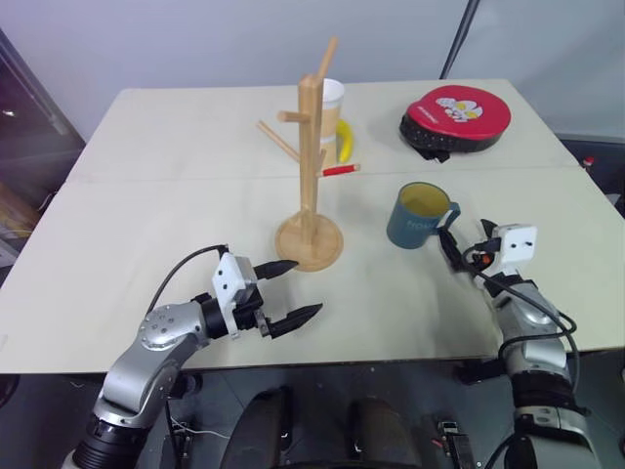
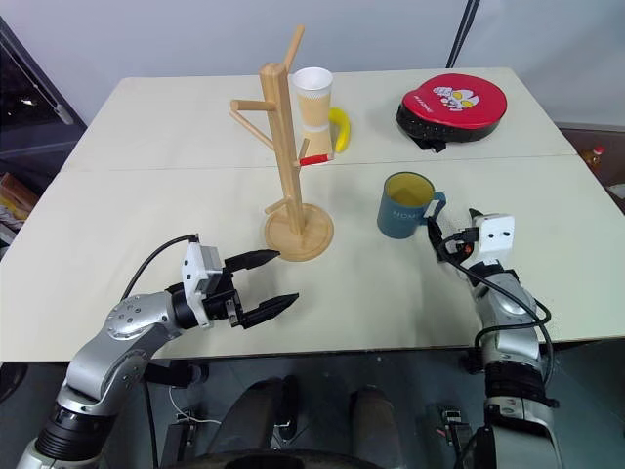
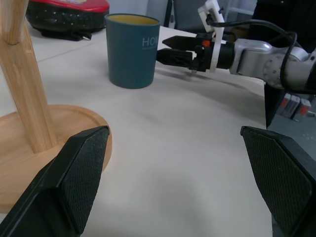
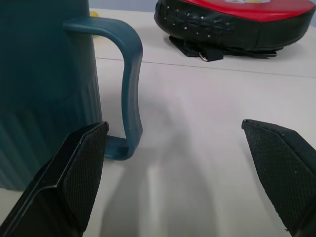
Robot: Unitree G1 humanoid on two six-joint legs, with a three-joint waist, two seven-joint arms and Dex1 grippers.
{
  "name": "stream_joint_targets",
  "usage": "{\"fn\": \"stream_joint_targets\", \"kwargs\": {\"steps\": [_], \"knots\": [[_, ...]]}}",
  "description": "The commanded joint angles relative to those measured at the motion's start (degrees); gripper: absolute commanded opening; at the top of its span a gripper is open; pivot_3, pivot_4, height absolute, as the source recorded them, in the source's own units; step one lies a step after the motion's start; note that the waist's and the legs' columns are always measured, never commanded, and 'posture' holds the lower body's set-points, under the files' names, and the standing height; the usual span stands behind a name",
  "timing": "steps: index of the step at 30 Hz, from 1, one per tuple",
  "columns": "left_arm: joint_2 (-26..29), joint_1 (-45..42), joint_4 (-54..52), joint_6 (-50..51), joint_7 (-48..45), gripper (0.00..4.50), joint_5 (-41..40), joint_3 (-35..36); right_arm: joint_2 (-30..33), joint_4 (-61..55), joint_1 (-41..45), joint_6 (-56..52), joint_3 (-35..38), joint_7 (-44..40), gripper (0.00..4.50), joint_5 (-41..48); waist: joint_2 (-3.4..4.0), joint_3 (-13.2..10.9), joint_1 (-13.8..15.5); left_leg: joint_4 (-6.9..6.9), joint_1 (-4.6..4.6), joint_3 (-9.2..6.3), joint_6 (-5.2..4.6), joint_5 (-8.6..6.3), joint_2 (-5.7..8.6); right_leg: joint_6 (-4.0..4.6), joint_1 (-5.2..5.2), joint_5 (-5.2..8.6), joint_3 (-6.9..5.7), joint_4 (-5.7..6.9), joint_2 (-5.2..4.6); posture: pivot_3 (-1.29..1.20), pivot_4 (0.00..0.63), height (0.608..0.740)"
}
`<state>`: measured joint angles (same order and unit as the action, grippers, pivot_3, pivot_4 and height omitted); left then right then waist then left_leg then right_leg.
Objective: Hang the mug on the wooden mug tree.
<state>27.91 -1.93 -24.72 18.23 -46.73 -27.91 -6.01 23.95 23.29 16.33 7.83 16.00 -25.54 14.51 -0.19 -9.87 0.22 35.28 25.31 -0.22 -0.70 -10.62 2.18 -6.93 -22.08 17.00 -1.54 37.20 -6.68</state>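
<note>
The teal mug [image 1: 420,215] with a yellow inside stands upright on the table, right of the wooden mug tree [image 1: 311,147], its handle [image 4: 131,89] turned toward my right arm. My right gripper [image 1: 466,237] is open and level, just short of the handle, which lies near one finger; nothing is between the fingers. My left gripper [image 1: 305,287] is open and empty, low over the table just in front of the tree's round base [image 1: 309,241], pointing across toward the mug. All the tree's pegs are bare.
Behind the tree stand a white-and-yellow cup [image 1: 332,103] and a banana. A round red-and-black pad [image 1: 456,115] lies at the back right. The table's front edge [image 1: 371,360] runs under both arms.
</note>
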Motion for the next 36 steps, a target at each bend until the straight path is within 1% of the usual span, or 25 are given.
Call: {"fn": "stream_joint_targets", "kwargs": {"steps": [1, 8, 9, 11, 12, 14, 15, 16, 18, 19, 22, 24, 28, 30, 33, 36], "knots": [[-0.12, -0.32, -2.27, -0.18, 0.30, 4.50, -0.03, -0.22, 0.55, 0.60, 1.87, 1.45, 0.02, -0.16, 4.49, -0.45, 0.00, 0.00, 0.01, 0.00, 0.00, 0.00, 0.00, 0.00, 0.00, 0.00, 0.00, 0.00, 0.00, 0.00, 0.00, 0.00, 0.150, 0.740], [-0.02, -0.41, -2.65, 0.17, 0.71, 4.50, -0.03, -0.29, 0.28, 2.99, 4.34, 1.30, -0.82, -1.25, 4.49, -0.88, 0.00, 0.00, -0.01, 0.00, 0.00, 0.00, 0.00, 0.00, 0.00, -0.01, 0.00, 0.00, 0.00, 0.00, 0.02, 0.00, 0.150, 0.740], [-0.02, -0.49, -2.63, 0.21, 0.79, 4.50, 0.03, -0.25, 0.26, 3.22, 4.54, 1.23, -0.97, -1.53, 4.25, -0.82, 0.00, 0.00, -0.01, 0.00, 0.00, 0.00, 0.00, 0.00, 0.00, -0.01, 0.00, 0.00, 0.00, 0.00, 0.02, 0.00, 0.150, 0.740], [-0.04, -0.68, -2.53, 0.20, 1.02, 4.50, 0.21, -0.12, 0.12, 3.51, 4.86, 1.07, -1.20, -2.30, 3.64, -0.40, 0.00, 0.00, -0.02, 0.00, 0.00, 0.00, 0.00, 0.00, 0.00, -0.01, 0.00, 0.00, 0.00, 0.00, 0.02, 0.00, 0.150, 0.740], [-0.07, -0.74, -2.49, 0.18, 1.11, 4.50, 0.30, -0.09, 0.05, 3.55, 4.98, 0.96, -1.28, -2.71, 3.20, -0.16, 0.00, 0.00, -0.01, 0.00, 0.00, 0.00, 0.00, 0.00, 0.00, -0.01, 0.00, 0.00, -0.01, 0.00, 0.02, 0.00, 0.150, 0.740], [-0.10, -0.78, -2.46, 0.15, 1.24, 4.50, 0.41, -0.06, -0.12, 3.38, 5.08, 0.77, -1.36, -3.31, 2.18, 0.24, 0.00, 0.00, -0.02, 0.00, 0.00, 0.00, 0.00, 0.00, 0.00, 0.00, 0.00, 0.00, 0.00, 0.00, 0.02, 0.00, 0.150, 0.740], [-0.10, -0.78, -2.47, 0.14, 1.29, 4.50, 0.44, -0.05, -0.22, 3.14, 5.07, 0.65, -1.38, -3.50, 1.75, 0.38, 0.00, 0.00, -0.02, 0.00, 0.00, 0.00, 0.00, 0.00, 0.00, -0.01, 0.00, 0.00, -0.01, 0.00, 0.02, 0.00, 0.150, 0.740], [-0.13, -0.81, -2.46, 0.13, 1.35, 4.50, 0.48, -0.07, -0.33, 2.87, 5.03, 0.54, -1.37, -3.74, 1.14, 0.54, 0.00, 0.00, -0.01, 0.00, 0.00, 0.00, 0.00, 0.00, 0.00, -0.01, 0.00, 0.00, -0.01, 0.00, 0.03, 0.00, 0.150, 0.740], [-0.16, -0.83, -2.44, 0.11, 1.44, 4.50, 0.51, -0.11, -0.50, 2.27, 4.86, 0.35, -1.36, -4.12, 0.16, 0.87, 0.00, 0.00, 0.01, 0.00, 0.00, 0.00, 0.00, 0.00, 0.00, -0.01, 0.00, 0.00, 0.00, 0.00, 0.10, 0.00, 0.150, 0.740], [-0.18, -0.82, -2.46, 0.10, 1.46, 4.50, 0.49, -0.09, -0.61, 1.57, 4.59, 0.29, -1.39, -4.42, 0.07, 1.14, 0.00, 0.00, 0.01, 0.00, 0.00, 0.00, 0.00, 0.00, 0.00, -0.01, 0.00, 0.00, 0.00, 0.00, 0.10, 0.00, 0.150, 0.740], [-0.24, -0.90, -2.32, 0.11, 1.48, 4.50, 0.55, -0.05, -0.37, -1.16, 3.54, -0.29, -1.81, -4.90, 0.07, 1.27, 0.01, -0.01, 0.00, 0.00, 0.00, -0.01, 0.00, 0.00, 0.00, -0.01, 0.00, 0.00, 0.00, 0.00, 0.11, 0.00, 0.150, 0.740], [-0.20, -0.88, -2.23, 0.05, 1.48, 4.50, 0.64, 0.15, 0.97, -5.51, 1.73, -0.80, -3.43, -5.73, 0.07, -0.46, 0.02, -0.01, 0.05, 0.00, 0.00, -0.01, 0.00, 0.00, 0.00, -0.01, -0.01, 0.00, 0.00, 0.00, 0.10, 0.00, 0.150, 0.740], [-0.20, -0.75, -2.10, 0.00, 1.62, 4.50, 0.60, 0.66, 7.50, -17.62, -3.51, 2.76, -9.59, -9.00, 0.07, -9.81, 0.04, -0.03, 0.20, -0.01, 0.02, 0.00, 0.00, 0.00, 0.01, 0.00, -0.06, 0.00, 0.01, -0.01, -0.02, 0.00, 0.150, 0.740], [-0.12, -0.78, -1.93, -0.06, 1.49, 4.50, 0.52, 0.75, 10.93, -23.43, -4.62, 3.87, -11.22, -10.34, 0.07, -12.76, 0.04, -0.03, 0.12, -0.01, 0.02, 0.00, 0.00, 0.00, 0.01, 0.01, -0.05, 0.01, 0.01, -0.01, -0.01, 0.00, 0.150, 0.740], [-0.11, -1.10, -1.49, -0.26, 1.18, 4.50, 0.48, 0.77, 15.09, -30.59, -3.19, 2.14, -12.30, -12.09, 0.07, -14.87, 0.05, -0.04, 0.10, -0.01, 0.02, 0.00, 0.00, 0.00, -0.01, 0.03, -0.07, 0.02, 0.01, -0.01, 0.00, 0.00, 0.150, 0.740], [-0.21, -1.83, -1.08, -0.55, 0.80, 4.50, 0.36, 0.96, 16.88, -35.08, 0.15, -1.93, -12.55, -13.28, 0.07, -13.92, 0.03, -0.05, 0.16, 0.00, 0.03, 0.00, 0.00, 0.00, -0.01, 0.06, -0.06, 0.04, 0.01, -0.01, -0.01, 0.00, 0.150, 0.740]]}}
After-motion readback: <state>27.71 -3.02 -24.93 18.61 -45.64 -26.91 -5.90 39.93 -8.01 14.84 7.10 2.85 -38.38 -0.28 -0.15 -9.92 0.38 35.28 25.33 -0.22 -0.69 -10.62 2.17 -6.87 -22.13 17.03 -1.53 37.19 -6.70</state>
